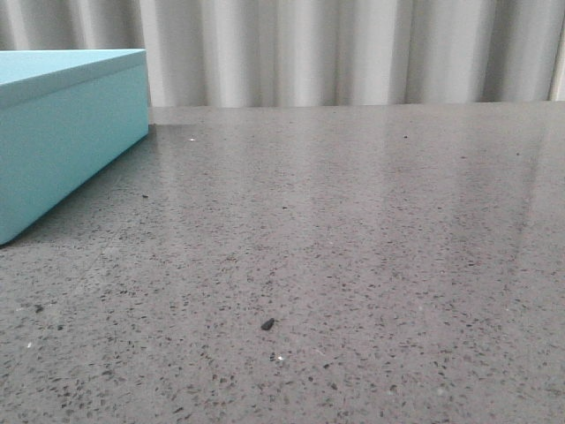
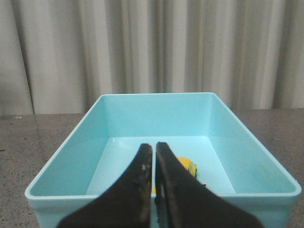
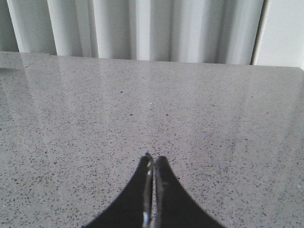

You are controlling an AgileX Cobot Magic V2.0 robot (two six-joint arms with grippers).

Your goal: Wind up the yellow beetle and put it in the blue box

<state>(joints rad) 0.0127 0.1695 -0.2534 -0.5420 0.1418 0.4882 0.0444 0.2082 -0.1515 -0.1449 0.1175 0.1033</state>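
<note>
The blue box (image 1: pixel 62 132) stands at the far left of the front view, light turquoise, only its side and top edge showing. In the left wrist view the blue box (image 2: pixel 118 121) is open, with no lid on it. The yellow beetle (image 2: pixel 186 166) lies inside on the box floor, mostly hidden behind my fingers. My left gripper (image 2: pixel 154 146) is shut and empty, above the box's near wall. My right gripper (image 3: pixel 154 159) is shut and empty, low over the bare grey table. Neither gripper shows in the front view.
The grey speckled stone table (image 1: pixel 353 247) runs wide to the right of the box. A pleated pale curtain (image 1: pixel 353 53) hangs along the table's far edge. A small dark speck (image 1: pixel 267 324) lies on the table near the front.
</note>
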